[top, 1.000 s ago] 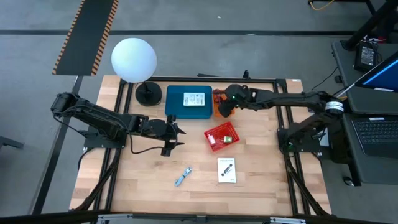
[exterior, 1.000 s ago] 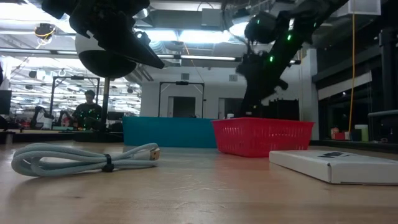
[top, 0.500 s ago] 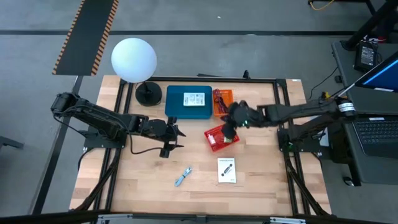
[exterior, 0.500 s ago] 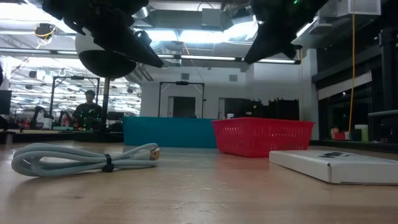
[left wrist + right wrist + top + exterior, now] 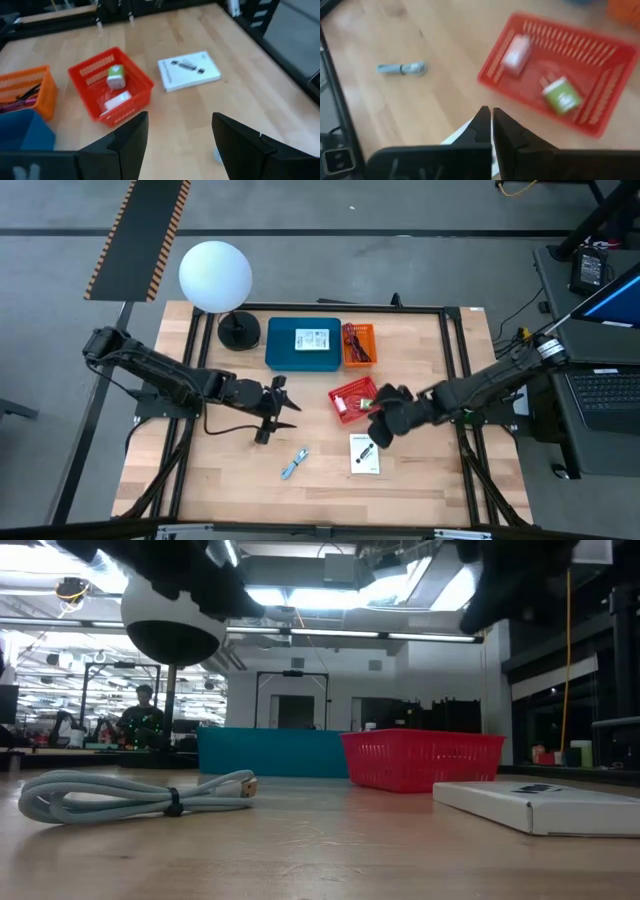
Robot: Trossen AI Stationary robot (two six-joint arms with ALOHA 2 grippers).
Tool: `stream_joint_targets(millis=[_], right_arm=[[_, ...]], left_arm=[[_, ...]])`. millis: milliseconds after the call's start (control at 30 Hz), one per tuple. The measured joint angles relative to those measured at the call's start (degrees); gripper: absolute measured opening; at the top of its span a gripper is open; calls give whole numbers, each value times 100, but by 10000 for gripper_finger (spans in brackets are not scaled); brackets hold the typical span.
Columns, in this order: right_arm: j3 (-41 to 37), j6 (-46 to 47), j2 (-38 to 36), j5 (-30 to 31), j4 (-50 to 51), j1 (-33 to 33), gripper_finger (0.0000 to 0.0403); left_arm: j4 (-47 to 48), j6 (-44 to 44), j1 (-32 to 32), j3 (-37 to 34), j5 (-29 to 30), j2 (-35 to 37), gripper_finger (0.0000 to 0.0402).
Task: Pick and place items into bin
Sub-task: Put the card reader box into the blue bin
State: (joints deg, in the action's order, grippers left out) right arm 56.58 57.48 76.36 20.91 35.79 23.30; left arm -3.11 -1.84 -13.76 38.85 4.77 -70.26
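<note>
- High view puts my right gripper [image 5: 375, 432] high over the bare wood between the red basket [image 5: 340, 395] and the white card box [image 5: 365, 454], nearer the box's upper edge.
- My right fingers [image 5: 482, 125] are pressed together, tip to tip, clenched on nothing that I can see.
- My left gripper [image 5: 283, 407] hangs over the middle-left of the table [image 5: 420, 480], its two fingers [image 5: 131, 134] spread wide with only wood between them; it grips nothing.
- Inside the red basket lie a small green-and-white piece [image 5: 561, 94] and a pale pinkish block [image 5: 516, 48], apart from each other.
- A coiled grey-blue cable [image 5: 294, 463] lies on the wood near the table's front, left of the white card box.
- An orange bin [image 5: 358, 344] holding dark and maroon cables sits against the right side of the blue bin [image 5: 303, 347], which has a white card [image 5: 311, 339] on top.
- A white globe lamp [image 5: 215, 276] stands at the back left corner.
- From the right wrist, my own fingers cover most of the white card box; only a pale sliver shows beside them.
- Low view cuts both arms off at the top, but both grippers' fingertips show there; the red basket hides what it holds.
- Open wood lies in front of the cable and the box, and to the right of the basket up to the black frame rail [image 5: 450, 360].
</note>
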Motion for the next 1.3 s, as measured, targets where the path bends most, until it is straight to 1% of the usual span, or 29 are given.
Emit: stream_joint_targets(millis=[67,167,300,400,467,533,567,667,800,1033,1300], right_arm=[[0,336,113,0,0,234,0],[130,577,362,-2,106,506,0],[642,663,791,2,643,741,0],[1104,666,1172,2,1310,897,0],[1396,664,1408,-2,1713,1020,0],[1558,699,1599,-4,2118,1161,0],[1583,773,1693,-4,2157,1243,0],[1585,1082,1843,-52,2097,1466,0],[1591,1418,1951,-116,1858,1742,0],[1591,1449,2095,-109,1384,2068,0],[1587,1442,2634,-111,890,2079,0]], left_arm=[[-136,152,-92,0,-2,0,214],[-372,257,-220,0,1,0,214],[-596,335,-313,2,28,-86,214],[-835,524,-319,19,49,-368,210],[-825,559,-289,106,49,-623,205],[-833,563,-246,250,47,-903,199],[-828,562,-225,314,37,-1024,195],[-739,556,-167,558,-54,-1387,185],[-611,424,-146,771,-137,-1620,172],[-604,513,-174,931,-184,-1602,160],[-611,559,-275,975,-199,-1600,152]])
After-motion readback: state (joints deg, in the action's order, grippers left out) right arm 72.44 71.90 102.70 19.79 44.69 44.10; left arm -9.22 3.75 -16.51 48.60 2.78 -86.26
